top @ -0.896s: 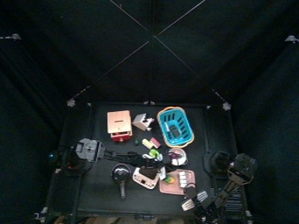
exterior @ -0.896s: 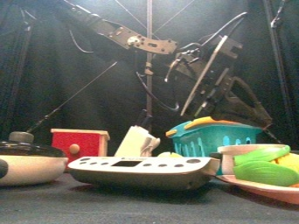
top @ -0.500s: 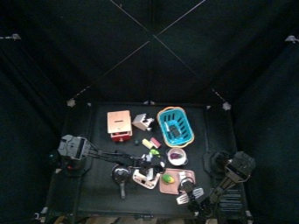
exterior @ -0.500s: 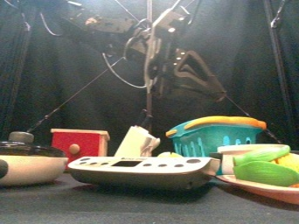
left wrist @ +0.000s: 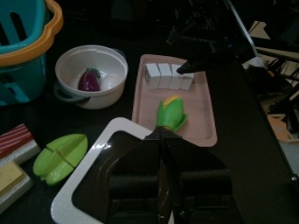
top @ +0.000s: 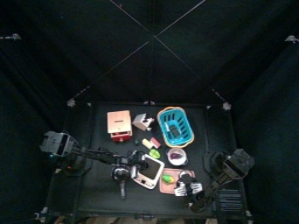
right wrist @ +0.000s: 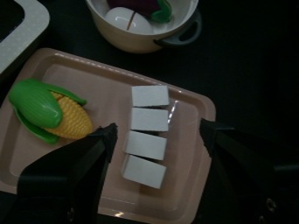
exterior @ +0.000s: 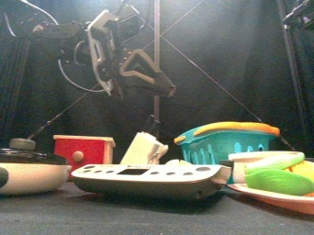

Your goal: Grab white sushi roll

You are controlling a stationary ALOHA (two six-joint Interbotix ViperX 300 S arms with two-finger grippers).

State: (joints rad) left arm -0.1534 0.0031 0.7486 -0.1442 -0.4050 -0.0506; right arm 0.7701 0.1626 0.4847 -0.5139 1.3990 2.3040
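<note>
black table [top: 103,118] inside dark curtains [top: 47,52]; right gripper [right wrist: 152,144] wide over white sushi roll [right wrist: 147,140], left gripper [left wrist: 163,175] closed

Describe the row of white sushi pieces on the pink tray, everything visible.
The row of white block-shaped sushi pieces is four plain white, matte blocks lying flat, side by side, edges touching, on the pink rectangular tray near one short rim. The green-and-yellow toy corn lies apart on the same tray. The right gripper hovers open above, not touching.

Dim curtained pen, bright backlight glare behind the arms, dark foreground, soft wrist views
</note>
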